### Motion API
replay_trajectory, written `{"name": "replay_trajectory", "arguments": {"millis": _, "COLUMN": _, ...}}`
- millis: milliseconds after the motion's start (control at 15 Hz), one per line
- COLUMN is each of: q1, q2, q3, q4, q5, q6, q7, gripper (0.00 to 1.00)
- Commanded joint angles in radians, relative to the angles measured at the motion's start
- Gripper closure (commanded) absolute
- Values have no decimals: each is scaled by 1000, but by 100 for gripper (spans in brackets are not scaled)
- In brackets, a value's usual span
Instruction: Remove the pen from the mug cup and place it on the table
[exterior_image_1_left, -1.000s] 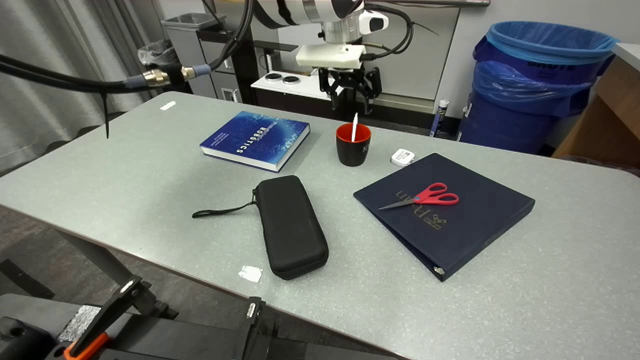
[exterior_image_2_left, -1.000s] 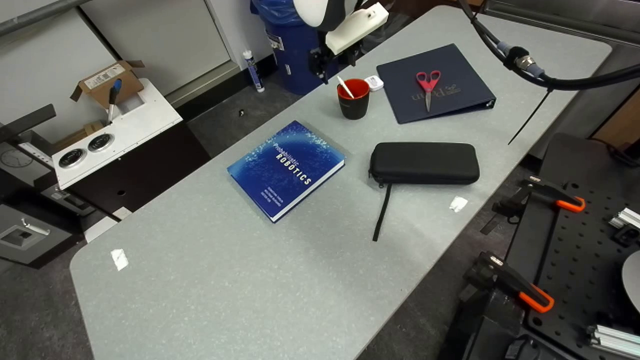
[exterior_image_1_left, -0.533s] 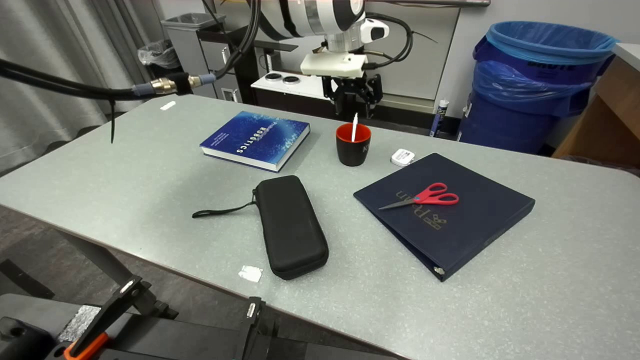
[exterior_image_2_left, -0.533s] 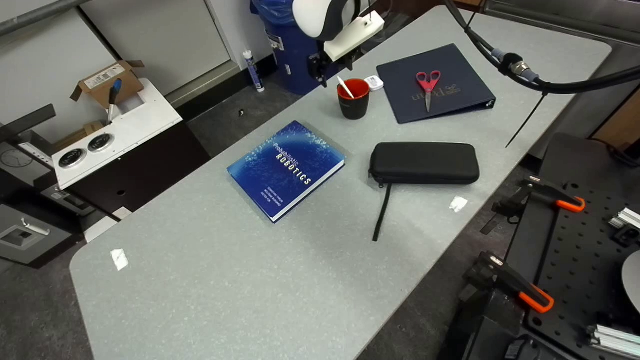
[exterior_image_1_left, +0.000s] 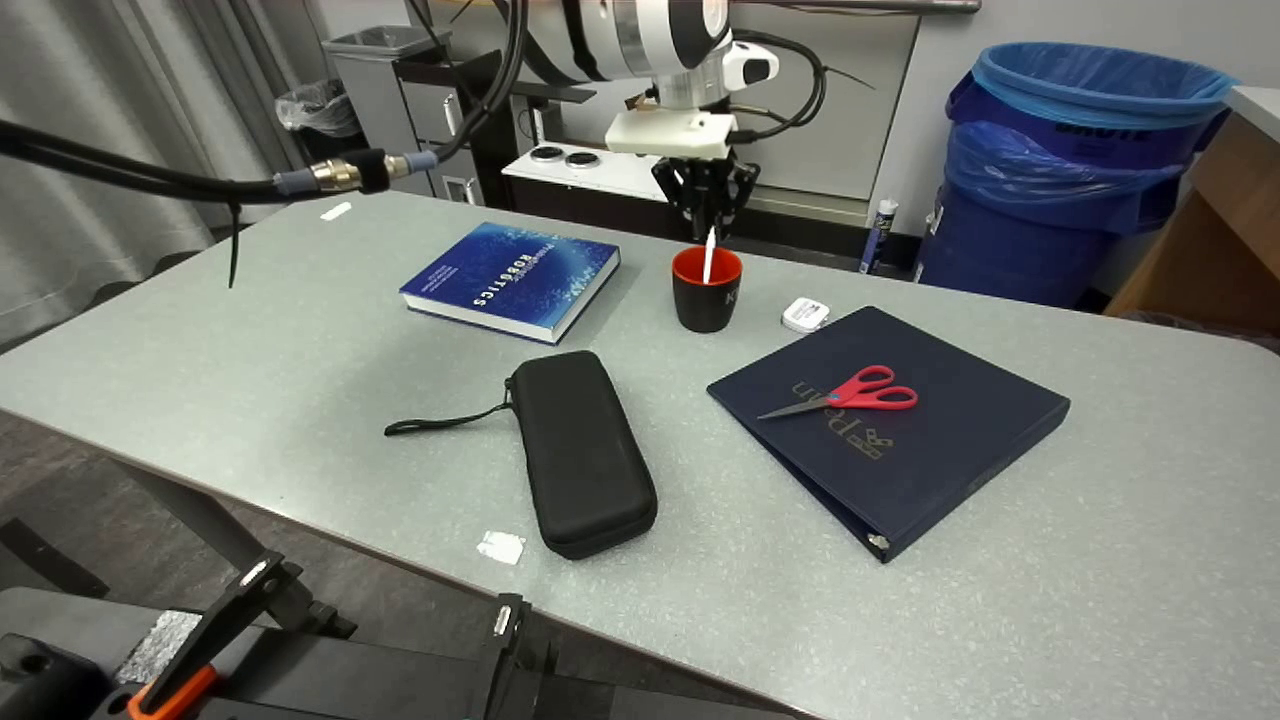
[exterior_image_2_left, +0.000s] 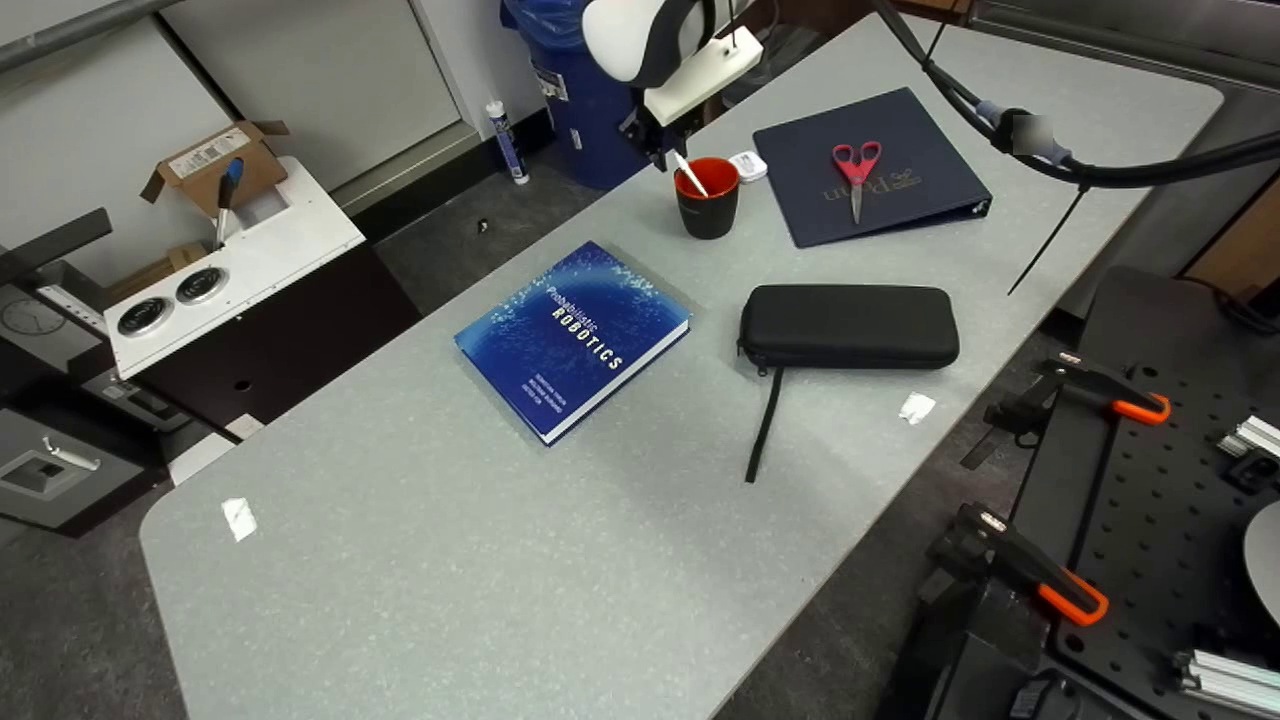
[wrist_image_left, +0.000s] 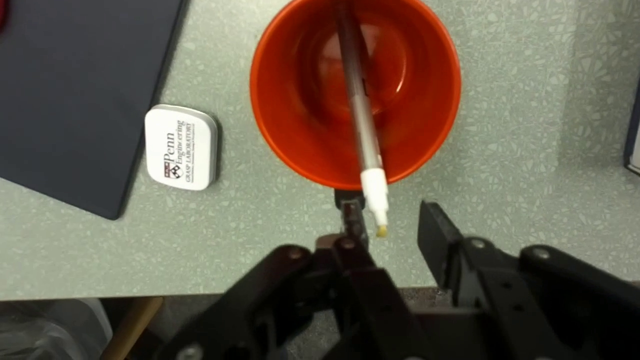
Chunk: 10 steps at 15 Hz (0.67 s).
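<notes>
The mug cup (exterior_image_1_left: 703, 310), black outside and red inside, stands upright on the light grey table (exterior_image_1_left: 300, 350). A pen (wrist_image_left: 362, 120) with a grey barrel and a white, yellow-tipped end leans in it, its white end past the rim on the side of my gripper (wrist_image_left: 390, 212). In the wrist view the jaws are part-way apart. The pen's tip shows between them, close to the left finger (wrist_image_left: 354, 222), while a clear gap separates it from the right finger (wrist_image_left: 435, 240). Whether the left finger touches the pen I cannot tell. In both exterior views the gripper is just behind the mug.
Beside the mug lie a small white tin (wrist_image_left: 181, 147) and a navy binder (exterior_image_1_left: 960, 430) with red-handled scissors (exterior_image_1_left: 870, 390) on it. A blue book (exterior_image_1_left: 515, 275) is on the mug's other side, and a black zip case (exterior_image_1_left: 585, 450) lies farther off. The table's edge (wrist_image_left: 200, 295) runs behind the mug.
The jaws have narrowed from wide apart to part-way, one finger on each side of the pen's end. My gripper has shifted slightly lower. Mug and pen have stayed in place.
</notes>
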Motion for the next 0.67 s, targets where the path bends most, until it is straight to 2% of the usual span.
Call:
{"name": "replay_trajectory", "arguments": {"millis": 0, "q1": 1, "q2": 37, "q3": -9, "q4": 67, "q5": 23, "q6": -37, "q7": 8, "gripper": 97}}
{"name": "replay_trajectory", "arguments": {"millis": 67, "q1": 4, "q2": 39, "q3": -14, "q4": 71, "q5": 21, "q6": -45, "q7": 15, "gripper": 100}}
{"name": "replay_trajectory", "arguments": {"millis": 333, "q1": 8, "q2": 5, "q3": -35, "q4": 53, "q5": 12, "q6": -63, "q7": 32, "gripper": 100}}
{"name": "replay_trajectory", "arguments": {"millis": 600, "q1": 14, "q2": -135, "q3": -50, "q4": -65, "q5": 2, "q6": -43, "q7": 17, "gripper": 100}}
